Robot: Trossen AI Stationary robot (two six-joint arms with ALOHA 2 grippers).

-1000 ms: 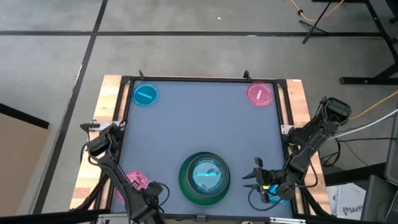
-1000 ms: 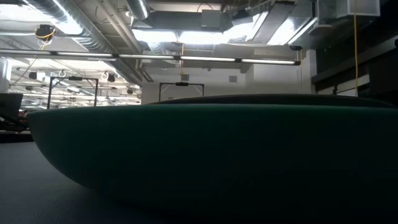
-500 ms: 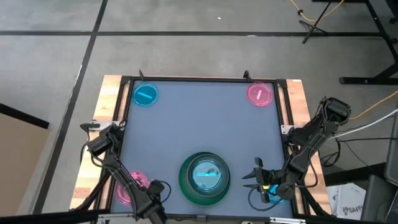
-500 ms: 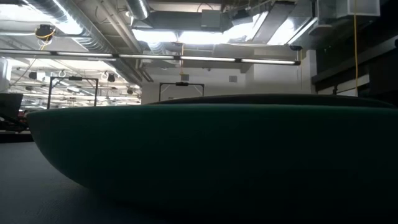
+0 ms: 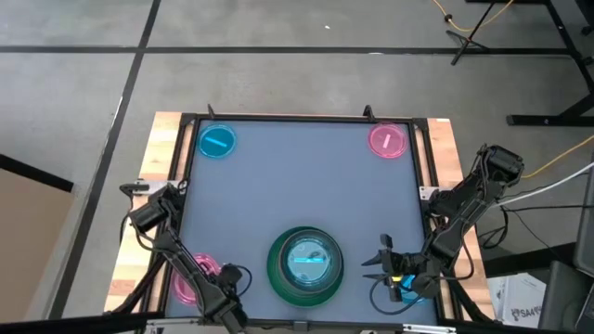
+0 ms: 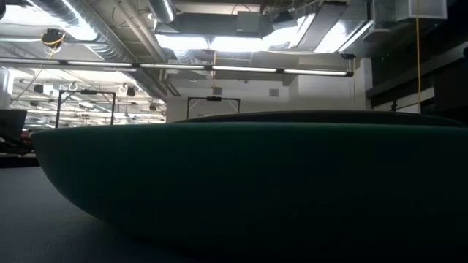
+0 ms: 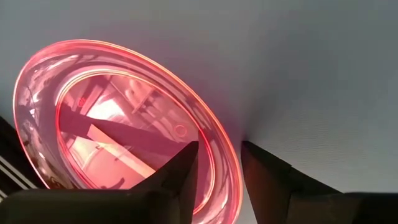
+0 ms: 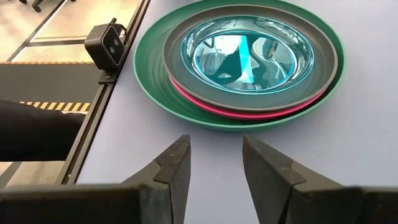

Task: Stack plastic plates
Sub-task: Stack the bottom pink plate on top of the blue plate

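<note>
Plates sit in five spots on the counter point(image 5: 306, 195), one of them a blue plate at the front right, under the right arm. Near the front edge, centre: a stack point(image 5: 305, 264) with a green plate point(image 8: 155, 81) at the bottom, a pink plate point(image 8: 205, 104) on it showing only as a thin rim, a dark grey plate point(image 8: 323, 68) above that, and a blue plate point(image 8: 249, 53) nested on top. Low view is filled by the green plate's side wall point(image 6: 248, 183), the grey rim just showing over it. Back left corner: a lone small blue plate point(image 5: 217, 141). Back right corner: a small pink plate point(image 5: 387, 140) with a pale stripe. Front left corner: a translucent pink plate point(image 5: 192, 276), lying flat on the counter. Left gripper point(image 5: 229, 277) is low at that plate's inner edge; in the left wrist view its jaws are narrowly parted and straddle the near rim point(image 7: 217, 163), one finger over the plate's inside, the other over bare counter; contact with the rim cannot be made out. Right gripper point(image 5: 379, 262) hangs just right of the stack, pointing toward it, jaws moderately apart and holding nothing, bare counter between them in the right wrist view. A small black camera point(image 8: 107, 44) sits at the counter edge beside the stack.
</note>
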